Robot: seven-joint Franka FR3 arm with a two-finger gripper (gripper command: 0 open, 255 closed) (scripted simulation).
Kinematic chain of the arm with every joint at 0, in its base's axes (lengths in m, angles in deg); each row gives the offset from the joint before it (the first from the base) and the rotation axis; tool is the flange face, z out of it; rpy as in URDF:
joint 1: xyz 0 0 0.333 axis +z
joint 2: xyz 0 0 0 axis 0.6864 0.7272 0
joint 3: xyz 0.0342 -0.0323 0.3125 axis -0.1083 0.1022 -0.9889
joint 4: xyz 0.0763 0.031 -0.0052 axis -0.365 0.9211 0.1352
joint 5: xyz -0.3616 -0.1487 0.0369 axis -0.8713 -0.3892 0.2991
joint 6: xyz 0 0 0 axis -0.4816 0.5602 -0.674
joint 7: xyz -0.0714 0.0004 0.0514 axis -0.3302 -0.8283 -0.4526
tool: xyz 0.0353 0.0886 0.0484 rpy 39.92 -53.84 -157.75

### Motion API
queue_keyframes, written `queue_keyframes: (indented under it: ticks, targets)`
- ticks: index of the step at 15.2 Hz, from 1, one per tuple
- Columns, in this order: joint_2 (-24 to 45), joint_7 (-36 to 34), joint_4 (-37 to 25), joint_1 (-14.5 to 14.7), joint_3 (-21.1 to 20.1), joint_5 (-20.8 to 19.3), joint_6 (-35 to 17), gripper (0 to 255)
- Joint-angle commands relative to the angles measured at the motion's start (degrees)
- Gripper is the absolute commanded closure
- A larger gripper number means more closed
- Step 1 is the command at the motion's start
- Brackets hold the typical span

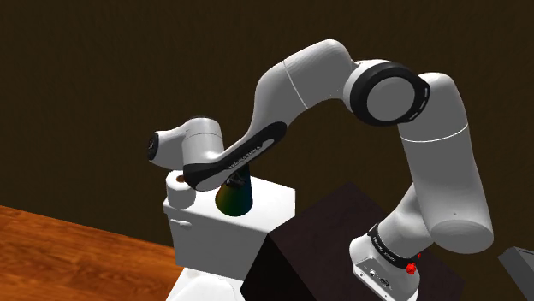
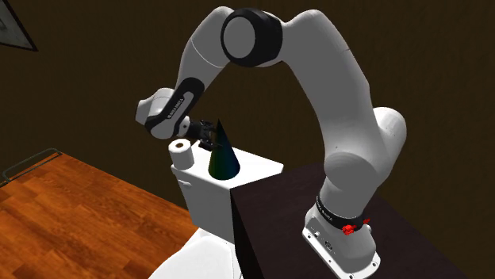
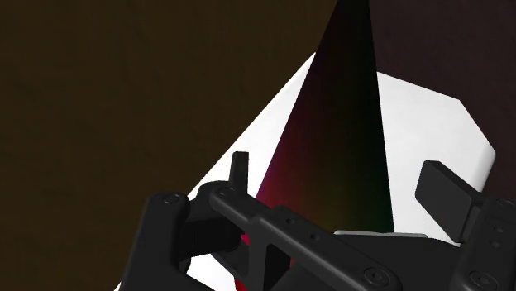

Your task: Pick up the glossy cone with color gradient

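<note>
The cone (image 2: 224, 158) stands upright on the tank (image 2: 258, 168) — axis vertical. The claw (image 3: 337, 169) straddles its middle from the side, spread wide, not yet touching

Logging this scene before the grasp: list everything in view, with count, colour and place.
cone: one, glossy, dark with a multicolour gradient, upright on the tank
paper roll: one, white, on the tank beside the cone
tank: one, white, next to the stand
stand: one, dark box, under the arm's base
floor: brown wood, second exterior view's lower left
wall: dark brown, behind everything
arm: one, white with dark joints, reaching from the stand over the tank
claw: one, black, open, fingers either side of the cone
</note>
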Motion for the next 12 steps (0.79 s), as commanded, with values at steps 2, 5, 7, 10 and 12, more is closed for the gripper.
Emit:
queue_keyframes:
  ticks: [2, 5, 7, 10, 12]
  targets:
    - [0.38, -0.21, -0.01, 0.01, 0.08, -0.11, -0.32, 255]
    - [0.32, -0.18, 0.02, -0.01, 0.08, -0.11, -0.30, 255]
    - [0.32, -0.16, -0.01, 0.00, 0.08, -0.11, -0.28, 255]
    - [0.31, -0.16, 0.01, -0.02, 0.08, -0.11, -0.29, 255]
    - [-0.17, 0.07, 0.03, -0.01, -0.04, 0.03, 0.10, 255]
